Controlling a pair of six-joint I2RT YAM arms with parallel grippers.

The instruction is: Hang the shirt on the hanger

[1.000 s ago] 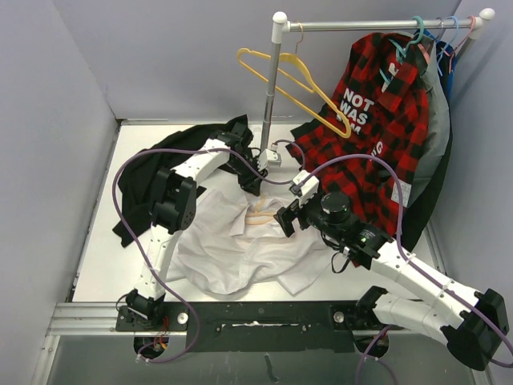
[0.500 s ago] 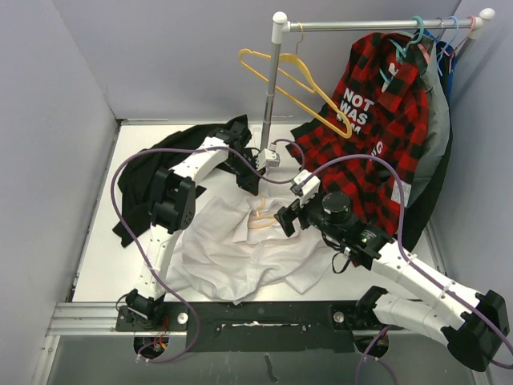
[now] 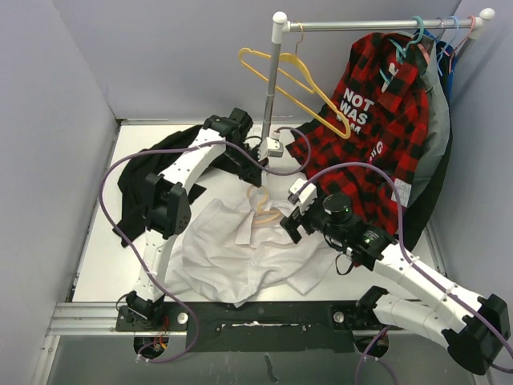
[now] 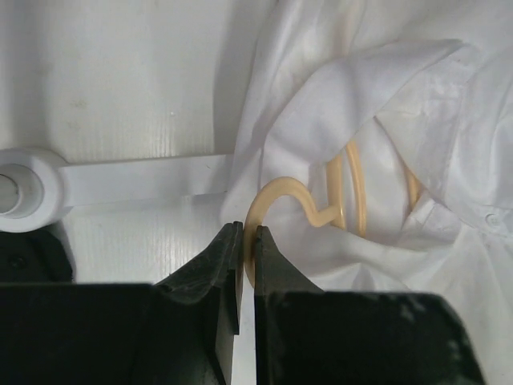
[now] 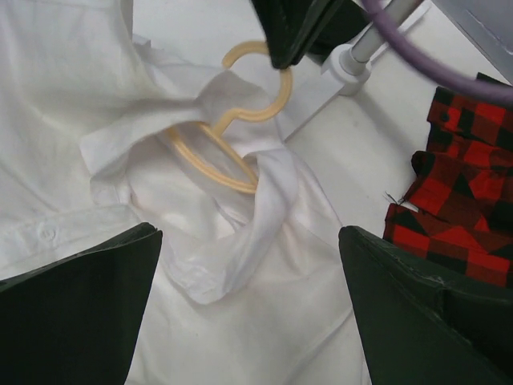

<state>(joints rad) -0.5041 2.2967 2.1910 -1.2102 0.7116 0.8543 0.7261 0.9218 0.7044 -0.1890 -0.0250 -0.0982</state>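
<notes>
The white shirt (image 3: 232, 253) lies crumpled on the table between the arms. The pale tan hanger (image 3: 263, 207) sits inside its collar, with the hook sticking out toward the rack pole. My left gripper (image 4: 248, 234) is shut on the hanger's hook (image 4: 276, 196), and the hanger's arms (image 4: 353, 188) run under the shirt fabric (image 4: 401, 96). My right gripper (image 5: 248, 265) is open and empty, hovering over the shirt's collar (image 5: 240, 233) just near of the hanger (image 5: 212, 152). In the top view my right gripper (image 3: 292, 224) is right of the collar.
A clothes rack pole (image 3: 271, 88) stands on a white base (image 4: 32, 188) behind the shirt. A yellow hanger (image 3: 292, 76) and a red-and-black plaid shirt (image 3: 377, 120) hang from the rack rail. A black garment (image 3: 144, 176) lies at the left. Teal hangers (image 3: 421, 32) hang at the rail's right end.
My left arm has risen with the hanger hook in its jaws, lifting hanger and shirt collar. My right gripper has shifted slightly nearer.
</notes>
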